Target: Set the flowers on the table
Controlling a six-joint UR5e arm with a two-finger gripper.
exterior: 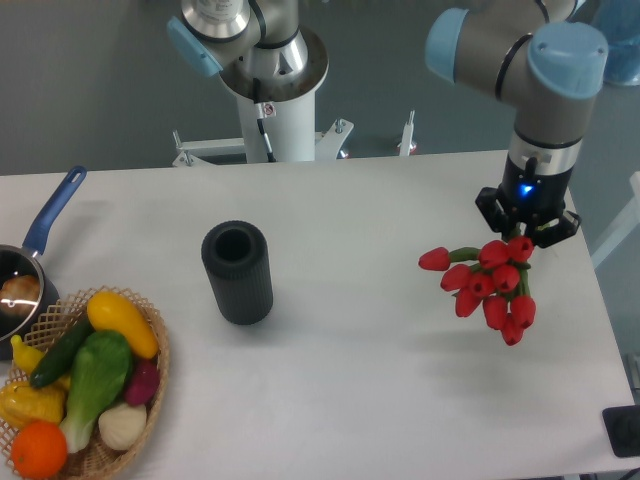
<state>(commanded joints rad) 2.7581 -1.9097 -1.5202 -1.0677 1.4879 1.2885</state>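
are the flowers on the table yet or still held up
Held up: the gripper grips the flowers, which hang above the table.

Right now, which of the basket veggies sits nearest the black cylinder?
The yellow squash at the top of the wicker basket, its right end pointing toward the black cylinder. The orange, the garlic and the green ones lie lower or further left.

Your arm reaches in from the upper right, wrist vertical, gripper (524, 238) pointing down with fingers clamped.
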